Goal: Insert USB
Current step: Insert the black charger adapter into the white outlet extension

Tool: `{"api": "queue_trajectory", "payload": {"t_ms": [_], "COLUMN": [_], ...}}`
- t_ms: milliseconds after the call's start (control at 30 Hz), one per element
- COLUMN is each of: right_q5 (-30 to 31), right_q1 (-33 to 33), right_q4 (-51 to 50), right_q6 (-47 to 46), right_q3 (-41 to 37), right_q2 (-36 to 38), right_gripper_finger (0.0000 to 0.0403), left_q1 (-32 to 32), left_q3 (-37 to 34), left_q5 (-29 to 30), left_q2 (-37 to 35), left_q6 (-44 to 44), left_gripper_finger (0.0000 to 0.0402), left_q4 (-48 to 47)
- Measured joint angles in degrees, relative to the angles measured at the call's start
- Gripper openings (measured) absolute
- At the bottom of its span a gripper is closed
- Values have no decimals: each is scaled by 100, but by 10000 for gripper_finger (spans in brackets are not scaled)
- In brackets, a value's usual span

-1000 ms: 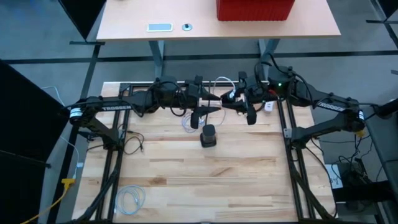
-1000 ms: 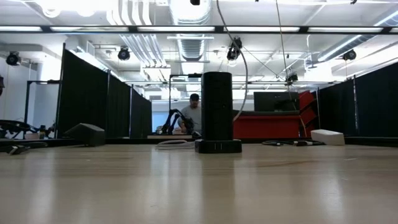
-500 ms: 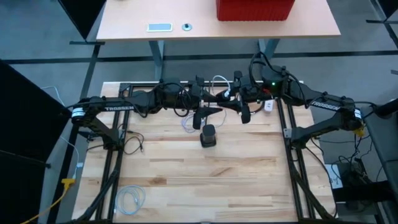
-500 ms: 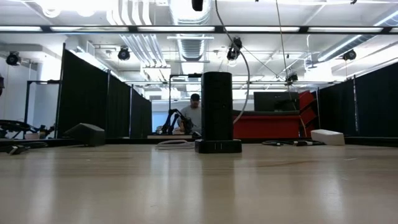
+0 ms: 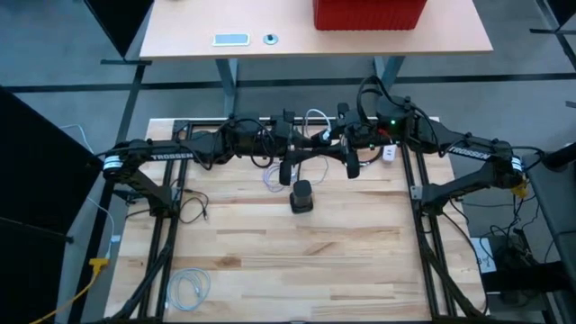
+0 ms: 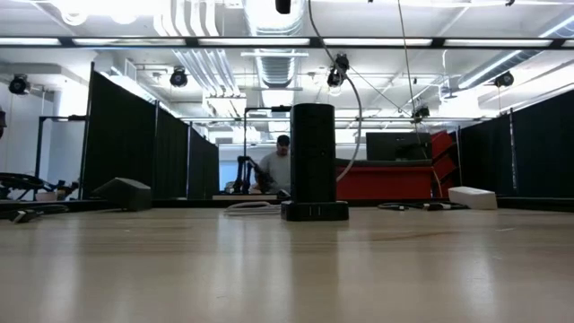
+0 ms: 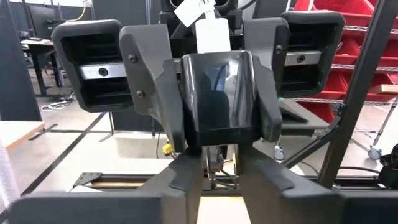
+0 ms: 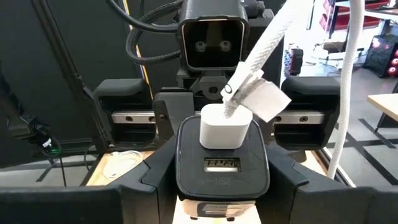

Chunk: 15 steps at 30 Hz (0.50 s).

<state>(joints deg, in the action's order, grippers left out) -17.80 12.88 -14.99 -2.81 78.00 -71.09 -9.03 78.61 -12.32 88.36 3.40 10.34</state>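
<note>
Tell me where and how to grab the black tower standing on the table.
Grip the tower on its round upright body, probably best near the upper half, with the claw coming straight down from above and a finger on each opposite side. It stands vertical and alone on the wooden table, so its sides are free. The wider base sits flush and offers little to pinch.

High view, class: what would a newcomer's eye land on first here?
First, the two dark arms meeting gripper to gripper at the table's far edge: left gripper, right gripper. Between them they hold a dark block with a white plug and white cable. Nearer, a black tower stands upright.
</note>
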Motion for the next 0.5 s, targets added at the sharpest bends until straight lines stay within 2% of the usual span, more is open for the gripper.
{"api": "queue_trajectory", "payload": {"t_ms": [400,500], "right_q5": [4,6], "right_q1": [0,0], "right_q4": [-71,-76], "right_q6": [-121,-201], "right_q3": [0,0], "right_q2": [6,38], "right_gripper_finger": [145,145], "left_q1": [-8,-8], "left_q3": [0,0], "left_q5": [0,0], "left_q2": [0,-2], "left_q6": [7,6], "left_gripper_finger": [44,43], "left_q4": [-40,-27]}}
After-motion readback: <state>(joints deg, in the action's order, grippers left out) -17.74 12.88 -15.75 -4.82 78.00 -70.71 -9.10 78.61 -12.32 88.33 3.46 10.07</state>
